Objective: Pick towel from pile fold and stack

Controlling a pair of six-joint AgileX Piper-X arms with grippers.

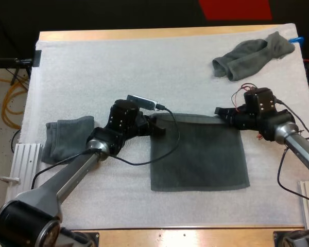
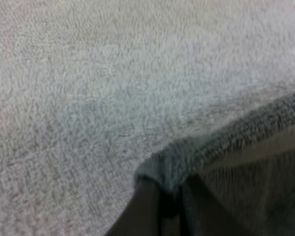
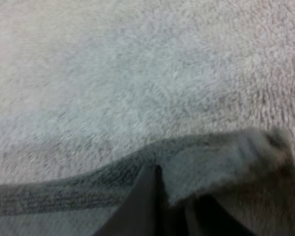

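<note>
A wooden table (image 1: 144, 34) carries a white mat (image 1: 144, 72). On the mat, a flat towel (image 1: 198, 154) lies spread in the near middle, a folded towel (image 1: 67, 138) at the left, a crumpled towel (image 1: 252, 54) far right.

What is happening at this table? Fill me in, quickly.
Two robot arms are working on one flat towel spread in the middle of the white mat. The left gripper is shut on its far left corner and the right gripper is shut on its far right corner, the left one raised above the mat and the right one low near it. A folded towel lies at the mat's left side, and a crumpled towel waits near the far right corner.
</note>
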